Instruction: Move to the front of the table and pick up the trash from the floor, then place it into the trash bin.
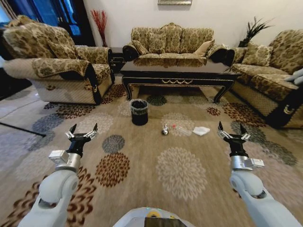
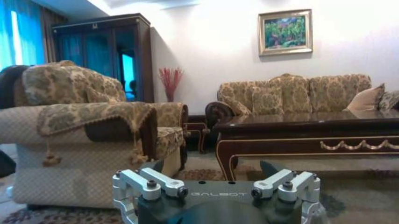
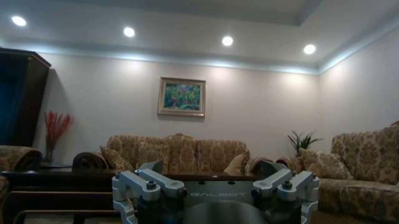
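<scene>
The dark glossy table (image 1: pixel 177 74) with gold scrollwork stands ahead of me in the head view, also seen as the table (image 2: pixel 311 133) in the left wrist view. On the patterned carpet before it lies the trash: a clear bottle (image 1: pixel 179 127) with a red cap, a crumpled white paper (image 1: pixel 201 131) and a small dark-and-silver piece (image 1: pixel 164 130). The black trash bin (image 1: pixel 139 111) with a clear liner stands left of them. My left gripper (image 1: pixel 82 132) and right gripper (image 1: pixel 232 131) are both raised, open and hold nothing, well short of the trash.
Patterned sofas ring the table: an armchair (image 1: pixel 57 66) on the left, a sofa (image 1: pixel 173 45) behind, another sofa (image 1: pixel 270 71) on the right. A dark cabinet (image 2: pixel 106 56) stands in the back left corner. Open carpet (image 1: pixel 180 170) lies between me and the trash.
</scene>
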